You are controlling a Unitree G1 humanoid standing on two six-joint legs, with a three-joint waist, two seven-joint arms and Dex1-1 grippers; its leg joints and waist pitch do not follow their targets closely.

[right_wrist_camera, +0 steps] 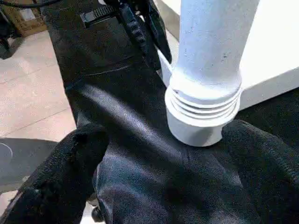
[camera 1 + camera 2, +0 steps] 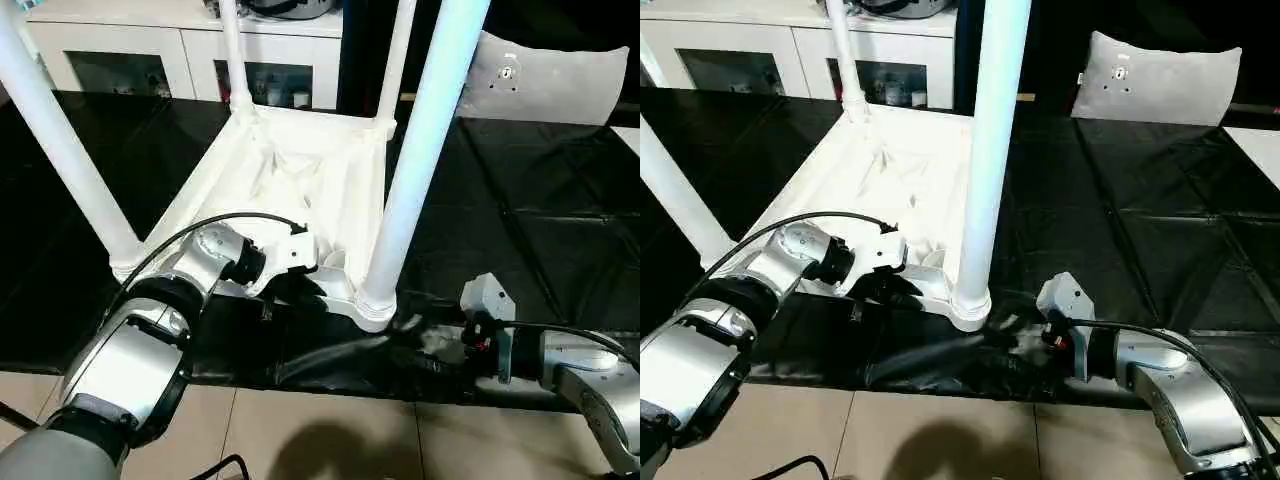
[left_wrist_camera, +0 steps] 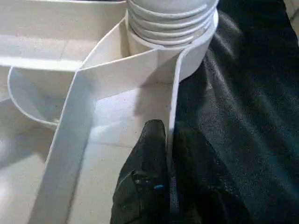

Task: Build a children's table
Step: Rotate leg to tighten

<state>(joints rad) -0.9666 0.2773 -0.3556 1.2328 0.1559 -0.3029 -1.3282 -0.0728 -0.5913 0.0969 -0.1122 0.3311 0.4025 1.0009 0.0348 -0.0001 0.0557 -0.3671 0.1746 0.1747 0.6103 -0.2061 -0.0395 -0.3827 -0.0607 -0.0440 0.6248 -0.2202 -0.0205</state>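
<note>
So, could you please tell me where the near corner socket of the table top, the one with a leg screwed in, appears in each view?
Left eye view: near corner socket, lower centre.
Right eye view, lower centre.
Left wrist view, top, beyond the left gripper clamping the table top's rim.
Right wrist view, centre, between the right gripper's fingers.
Shared landmark: the leg's threaded collar.

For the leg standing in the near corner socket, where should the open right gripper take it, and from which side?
On the near leg, grip the smooth round tube just above the threaded collar, coming level from the right side. The right gripper already faces it, jaws wide on either side of the socket; higher up the tube has more leverage.
</note>
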